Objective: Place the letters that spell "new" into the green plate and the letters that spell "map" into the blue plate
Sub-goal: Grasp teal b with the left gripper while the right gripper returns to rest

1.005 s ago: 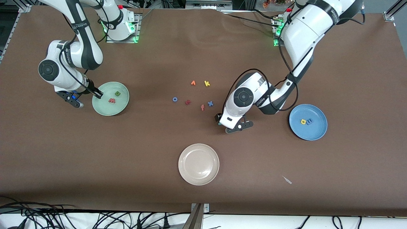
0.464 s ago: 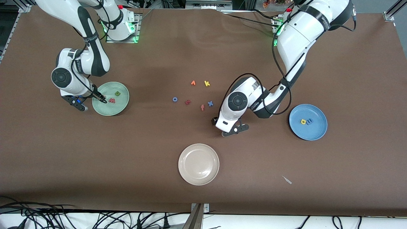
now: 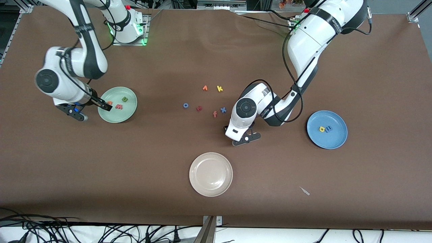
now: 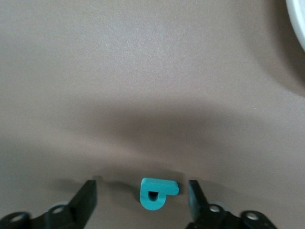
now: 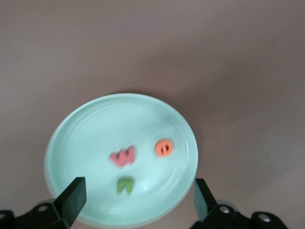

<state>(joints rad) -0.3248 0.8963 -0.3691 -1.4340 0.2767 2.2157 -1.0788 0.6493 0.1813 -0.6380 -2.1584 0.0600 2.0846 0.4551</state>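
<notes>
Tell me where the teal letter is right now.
The teal letter lies on the brown table, between the open fingers of the left claw, which sits low between the loose letters and the cream plate.

The green plate (image 3: 130, 114) sits toward the right arm's end of the table, with the "n" (image 5: 125, 185), "w" (image 5: 123, 156) and "e" (image 5: 164, 147) lying apart in it. The blue plate (image 3: 337, 141) sits toward the left arm's end, holding the "a" beside the "m" (image 3: 328, 128). The "p" (image 4: 157, 192) lies on the table (image 3: 101, 175) between them, farther from the front camera than the cream plate (image 3: 211, 189).
</notes>
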